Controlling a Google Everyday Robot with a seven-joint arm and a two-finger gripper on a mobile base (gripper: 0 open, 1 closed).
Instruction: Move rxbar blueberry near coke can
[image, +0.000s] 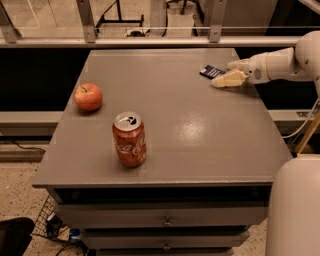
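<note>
The rxbar blueberry (212, 72) is a small dark navy wrapper lying flat at the far right of the grey table (200, 130). My gripper (231, 73) reaches in from the right edge, low over the table. Its pale fingers (227, 80) sit right beside the bar, at its right end. The coke can (129, 139) is red with white script and a silver top. It stands upright near the front left of the table, far from the bar.
A red apple (88, 96) sits at the left side of the table, behind the can. Drawers (165, 218) are below the table front. A railing (150, 40) runs behind the table. The robot's white body (295, 205) fills the lower right.
</note>
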